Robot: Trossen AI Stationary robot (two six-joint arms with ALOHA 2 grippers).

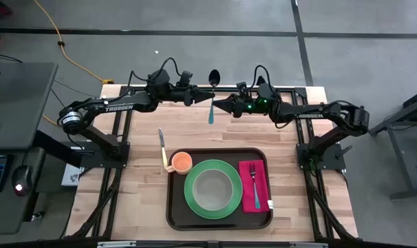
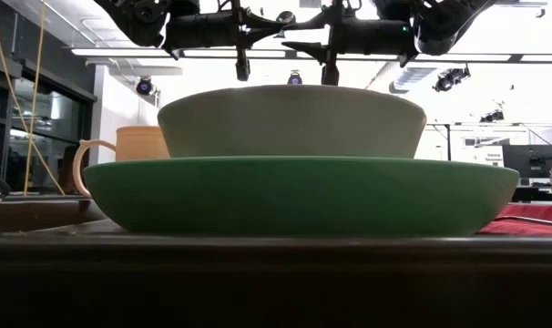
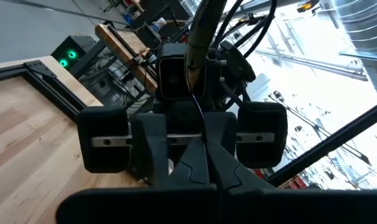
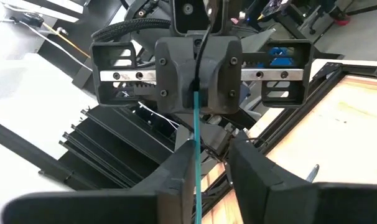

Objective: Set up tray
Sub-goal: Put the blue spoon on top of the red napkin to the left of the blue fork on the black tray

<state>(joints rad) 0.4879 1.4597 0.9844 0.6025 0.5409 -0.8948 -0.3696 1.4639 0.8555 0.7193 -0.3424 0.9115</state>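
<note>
A pale wooden bench (image 1: pixel 140 148) sits on a grey floor, with a dark desk off at nine o'clock. Left to right at the six o'clock end: a knife (image 1: pixel 162 147) lies on bare wood just beside the tray (image 1: pixel 175 210), which holds an orange mug (image 1: pixel 182 162), a green plate (image 1: pixel 192 200) with a bowl (image 1: pixel 213 190) in it, and a magenta napkin (image 1: pixel 249 171) carrying a fork (image 1: pixel 255 189). Up at twelve o'clock both arms reach inward, nearly level, their tips meeting over the far edge. The left gripper (image 1: pixel 205 89) has its jaws pinched shut on the spoon (image 1: pixel 212 92), near the dark bowl end, with the teal handle hanging toward six o'clock. The right gripper (image 1: pixel 217 103) faces it; in the right wrist view its jaws stand narrow with the handle running between them, one finger (image 4: pixel 176 171) right beside it, but a firm grip cannot be told. This looks like a hand-over. To do it well, the right jaws should close squarely on the handle before the left lets go, keeping the spoon steady so it neither twists nor drops off the bench edge; only then should it be carried toward the tray, likely a free spot by the napkin.
</note>
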